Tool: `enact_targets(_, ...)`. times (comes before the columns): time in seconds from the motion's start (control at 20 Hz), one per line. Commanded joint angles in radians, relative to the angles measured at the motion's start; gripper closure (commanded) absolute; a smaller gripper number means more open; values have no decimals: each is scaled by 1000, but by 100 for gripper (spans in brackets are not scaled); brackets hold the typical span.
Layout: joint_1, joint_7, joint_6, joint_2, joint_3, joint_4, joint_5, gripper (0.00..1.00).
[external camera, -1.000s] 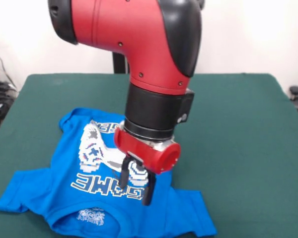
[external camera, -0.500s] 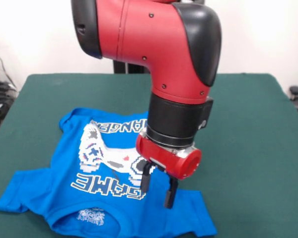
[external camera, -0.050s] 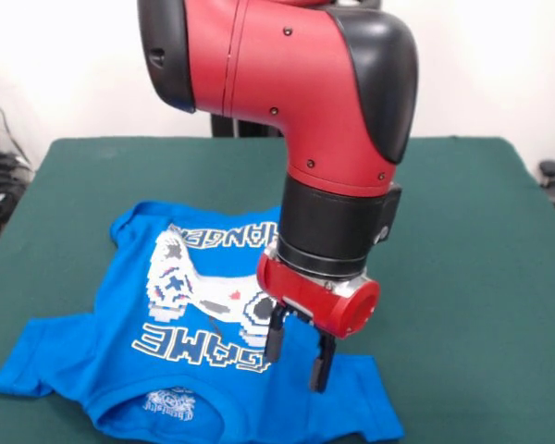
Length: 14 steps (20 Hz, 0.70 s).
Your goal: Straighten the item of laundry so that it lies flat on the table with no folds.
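Claw (external camera, -0.050s: 297,359) open, holding nothing, just above the shirt (external camera, -0.050s: 120,351) near its right sleeve. Most of shirt spread to the left on tabletop (external camera, -0.050s: 462,259).

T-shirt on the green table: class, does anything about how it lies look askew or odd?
Yes. The T-shirt lies crooked on the table, and its far edge beside the arm looks flat, the arm hiding some of the lettering there. The end effector stands open above the sleeve at the picture's right.
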<state>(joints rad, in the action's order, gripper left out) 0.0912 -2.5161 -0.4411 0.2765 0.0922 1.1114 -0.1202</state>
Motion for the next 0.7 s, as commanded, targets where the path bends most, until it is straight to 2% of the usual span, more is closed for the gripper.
enact_targets(0.05,-45,-37,-144,-23,-22,-36,12,0)
enact_targets(0.7,-58,-45,-130,-39,7,-63,7,0)
